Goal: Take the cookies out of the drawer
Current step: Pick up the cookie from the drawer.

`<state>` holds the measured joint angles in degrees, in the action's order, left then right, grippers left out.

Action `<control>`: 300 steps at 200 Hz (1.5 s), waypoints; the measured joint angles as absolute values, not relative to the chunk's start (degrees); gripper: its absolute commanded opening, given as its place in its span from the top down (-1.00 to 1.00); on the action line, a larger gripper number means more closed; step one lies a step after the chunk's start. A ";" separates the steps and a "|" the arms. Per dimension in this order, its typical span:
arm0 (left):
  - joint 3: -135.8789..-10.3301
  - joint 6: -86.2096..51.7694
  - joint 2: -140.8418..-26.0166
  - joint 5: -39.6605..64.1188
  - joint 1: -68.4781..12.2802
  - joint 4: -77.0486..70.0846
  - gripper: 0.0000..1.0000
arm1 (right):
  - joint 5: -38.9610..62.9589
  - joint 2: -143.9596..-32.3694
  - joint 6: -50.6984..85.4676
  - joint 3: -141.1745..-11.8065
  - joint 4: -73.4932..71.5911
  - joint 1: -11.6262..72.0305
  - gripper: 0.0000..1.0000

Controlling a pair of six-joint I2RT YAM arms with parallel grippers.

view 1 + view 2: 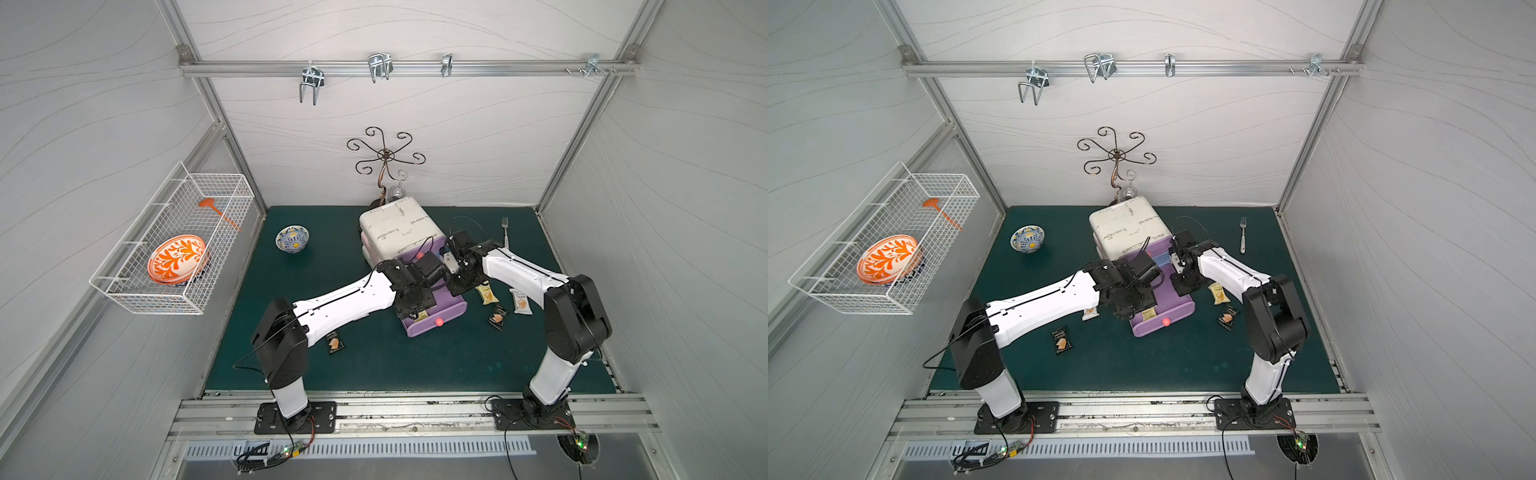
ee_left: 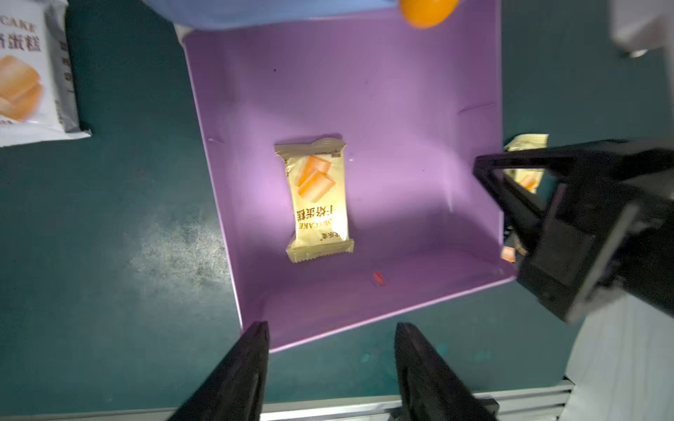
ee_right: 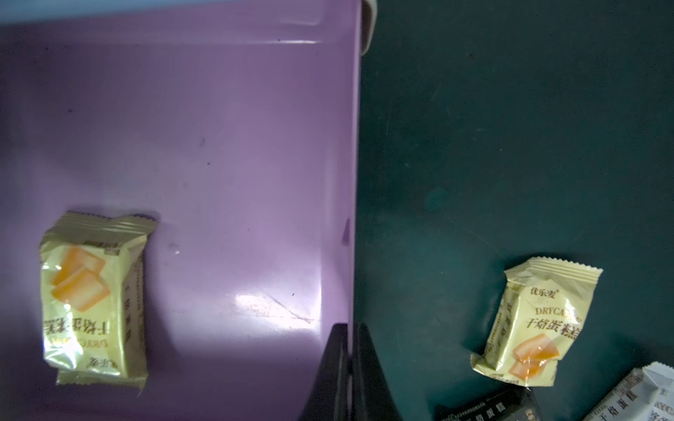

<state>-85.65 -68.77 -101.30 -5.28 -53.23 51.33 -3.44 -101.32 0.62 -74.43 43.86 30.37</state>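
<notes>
The purple drawer stands pulled out of the white cabinet. One yellow cookies packet lies flat on the drawer floor. My left gripper hovers over the drawer's edge, open, with nothing between its fingers. My right gripper is shut on the drawer's side wall, one finger inside and one outside. More cookies lie on the mat. A yellow, a black and a white packet are right of the drawer. A black and a white one are to its left.
A patterned bowl sits at the back left of the green mat. A fork lies at the back right. Behind the cabinet stands a curly metal hook stand. The left wall carries a wire basket holding an orange plate.
</notes>
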 measured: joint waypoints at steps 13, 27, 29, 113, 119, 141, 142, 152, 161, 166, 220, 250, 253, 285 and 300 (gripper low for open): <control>-85.65 -69.01 -103.04 -4.71 -53.12 51.90 -0.41 | -3.42 -101.32 0.64 -74.43 43.86 30.37 1.00; -85.69 -69.19 -104.22 -4.21 -52.90 52.29 -0.43 | -3.40 -101.32 0.67 -74.43 43.86 30.37 1.00; -85.69 -69.21 -104.38 -4.19 -52.90 52.29 -0.44 | -3.40 -101.32 0.67 -74.43 43.83 30.37 1.00; -86.59 -70.04 -107.18 -3.53 -51.72 48.84 -0.65 | -3.22 -101.32 1.08 -74.08 43.48 30.37 1.00; -86.80 -70.04 -107.63 -3.44 -51.66 48.58 -0.65 | -3.18 -101.32 1.10 -74.06 43.46 30.37 1.00; -87.85 -70.04 -109.80 -2.68 -51.44 48.53 -0.64 | -3.11 -101.32 1.10 -74.04 43.42 30.37 0.99; -87.88 -70.04 -109.86 -2.66 -51.42 48.53 -0.64 | -3.11 -101.32 1.10 -74.04 43.42 30.37 0.99; -88.05 -70.06 -110.87 -2.44 -51.37 48.56 -0.64 | -2.92 -101.32 1.15 -74.04 43.33 30.37 0.99; -88.05 -70.06 -111.55 -2.26 -51.33 48.60 -0.63 | -2.68 -101.32 1.21 -74.04 43.07 30.37 0.99; -88.05 -70.08 -111.87 -2.26 -51.29 48.60 -0.63 | -2.59 -101.32 1.26 -74.04 43.03 30.37 0.99; -88.38 -70.35 -114.98 -1.89 -50.43 48.53 -0.61 | -2.28 -101.32 1.50 -73.97 42.81 30.37 0.99; -89.03 -70.30 -116.73 -1.61 -50.24 48.60 -0.57 | -2.22 -101.32 1.54 -73.97 42.78 30.37 0.99; -89.19 -70.30 -116.97 -1.56 -50.24 48.56 -0.56 | -2.22 -101.32 1.54 -73.97 42.78 30.37 0.99; -89.86 -70.04 -118.93 -0.36 -50.02 47.99 -0.30 | -2.20 -101.32 1.56 -73.97 42.63 30.37 0.99; -89.86 -69.60 -119.26 0.12 -49.89 47.92 -0.16 | -2.33 -101.32 1.56 -73.97 42.48 30.37 0.99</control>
